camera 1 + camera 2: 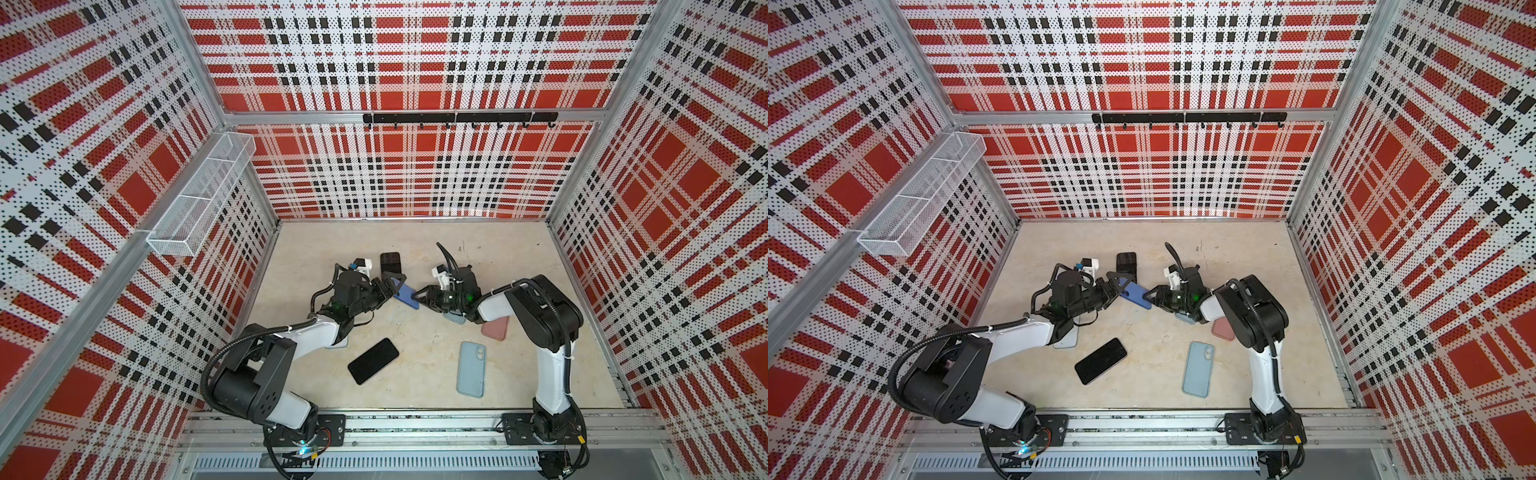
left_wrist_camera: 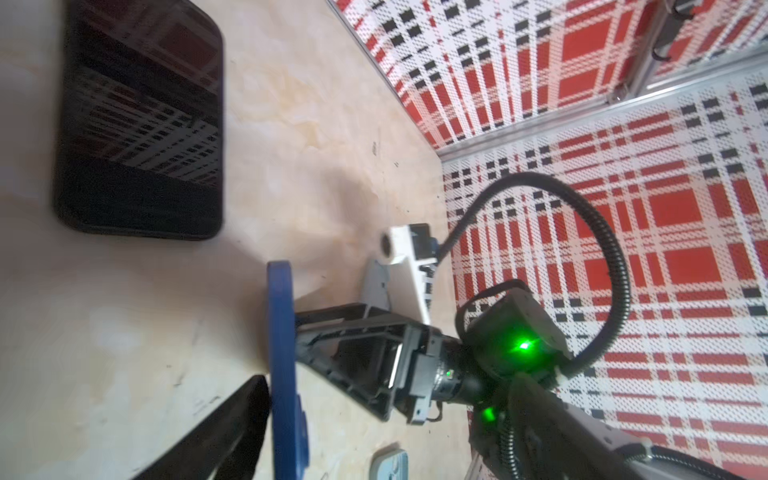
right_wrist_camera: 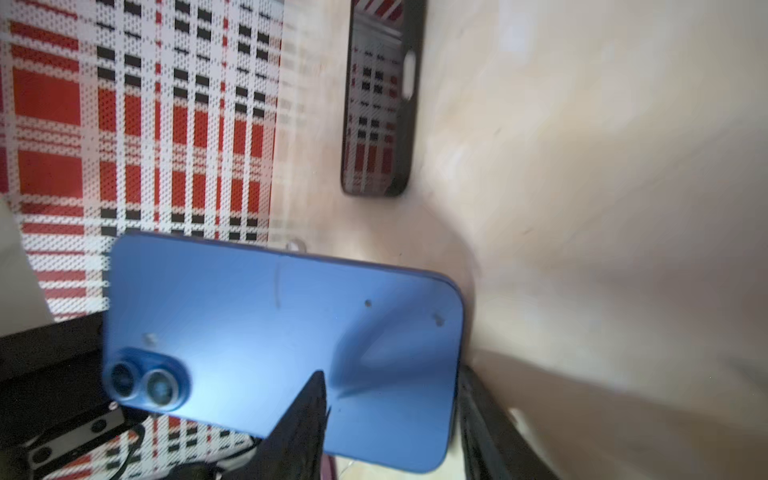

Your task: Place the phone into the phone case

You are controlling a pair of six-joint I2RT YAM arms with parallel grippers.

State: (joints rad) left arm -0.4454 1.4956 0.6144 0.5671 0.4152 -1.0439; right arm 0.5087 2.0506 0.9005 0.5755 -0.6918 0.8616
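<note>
A blue phone (image 1: 406, 296) (image 1: 1136, 294) hangs above the middle of the table, between the two grippers. My right gripper (image 1: 419, 300) (image 3: 390, 415) is half open at its lower end, and the phone's back with two lenses (image 3: 282, 324) faces the right wrist camera. My left gripper (image 1: 395, 286) stands open around the phone's other end. The left wrist view shows the phone edge-on (image 2: 282, 353) beside one black finger (image 2: 232, 428). A black phone case (image 1: 390, 262) (image 3: 380, 104) with an oval cut-out lies flat just behind them. A light blue case (image 1: 471, 369) lies at the front right.
A black phone (image 1: 373, 360) lies screen up at the front centre. A pink case (image 1: 495, 328) sits partly under the right arm. Pale blue-grey cases show under the right gripper (image 1: 455, 318) and the left arm (image 1: 338, 343). Plaid walls enclose the table.
</note>
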